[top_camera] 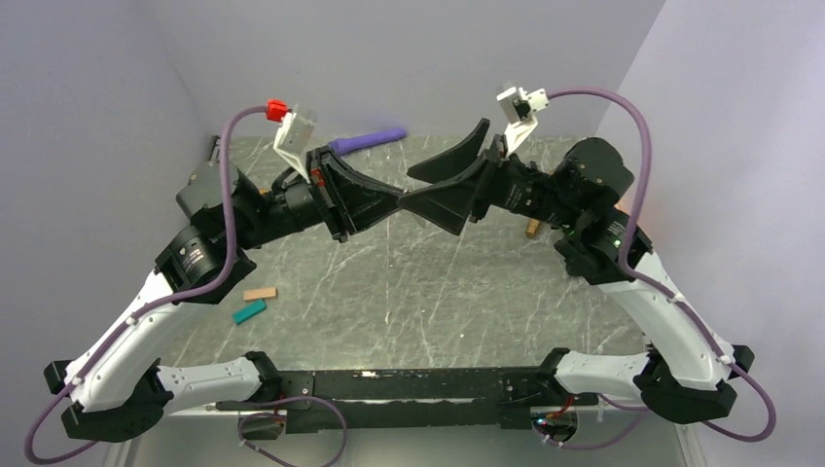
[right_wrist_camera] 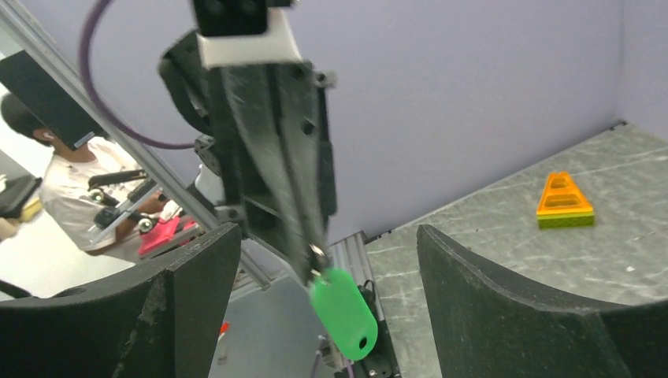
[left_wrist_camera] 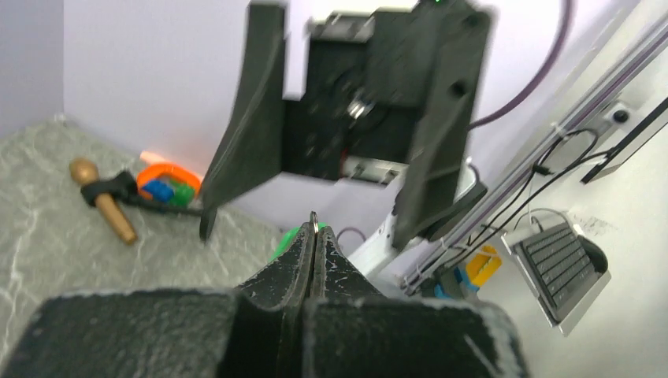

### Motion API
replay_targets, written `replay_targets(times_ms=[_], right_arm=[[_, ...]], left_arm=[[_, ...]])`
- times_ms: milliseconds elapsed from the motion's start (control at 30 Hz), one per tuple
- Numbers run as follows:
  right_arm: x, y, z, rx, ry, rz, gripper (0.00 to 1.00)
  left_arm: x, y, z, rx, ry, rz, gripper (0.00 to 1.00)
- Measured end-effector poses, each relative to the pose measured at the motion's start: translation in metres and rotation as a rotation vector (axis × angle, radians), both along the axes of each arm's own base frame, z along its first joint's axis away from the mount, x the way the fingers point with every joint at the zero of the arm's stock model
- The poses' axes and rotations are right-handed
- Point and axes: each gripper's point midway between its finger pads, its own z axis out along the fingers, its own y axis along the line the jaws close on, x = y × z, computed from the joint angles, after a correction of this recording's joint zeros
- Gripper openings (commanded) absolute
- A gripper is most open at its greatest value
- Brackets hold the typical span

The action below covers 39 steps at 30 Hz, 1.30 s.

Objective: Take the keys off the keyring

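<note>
top external view: both arms rise from the near edge and bend inward above the table, grippers meeting tip to tip. left gripper is pinched tight on the thin keyring, green key dangling beneath. right gripper is spread wide, jaws flanking the key, gripping nothing.

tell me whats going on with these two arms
The left gripper is shut on the keyring, held up above the table, with the green key hanging from it. The right gripper faces it, open and holding nothing. The key is not off the ring yet.
</note>
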Motion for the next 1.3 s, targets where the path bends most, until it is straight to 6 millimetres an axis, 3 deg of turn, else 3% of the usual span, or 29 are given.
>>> replay_targets(times_ms=[200, 300, 533, 733, 967, 1167, 1300], right_arm=[[-0.014, -0.018, 0.025, -0.016, -0.084, -0.011, 0.77], [-0.017, -0.024, 0.025, -0.046, -0.1, -0.02, 0.76], [-0.004, -0.027, -0.012, -0.174, -0.033, -0.086, 0.55], [-0.011, -0.021, -0.051, -0.242, 0.05, -0.021, 0.42], [-0.012, -0.007, -0.082, -0.3, 0.134, 0.046, 0.43], [-0.014, -0.005, -0.078, -0.281, 0.139, 0.067, 0.46], [-0.014, -0.001, -0.077, -0.265, 0.144, 0.082, 0.58]], left_arm=[[0.005, -0.003, -0.029, 0.102, 0.049, 0.008, 0.0], [0.006, -0.002, -0.036, 0.129, 0.049, 0.013, 0.0], [0.012, 0.001, -0.055, 0.204, 0.068, 0.052, 0.0], [0.02, 0.005, -0.058, 0.213, 0.086, 0.105, 0.0], [0.028, 0.012, -0.063, 0.233, 0.115, 0.164, 0.0], [0.032, 0.017, -0.058, 0.224, 0.133, 0.205, 0.0], [0.035, 0.019, -0.06, 0.227, 0.141, 0.222, 0.0]])
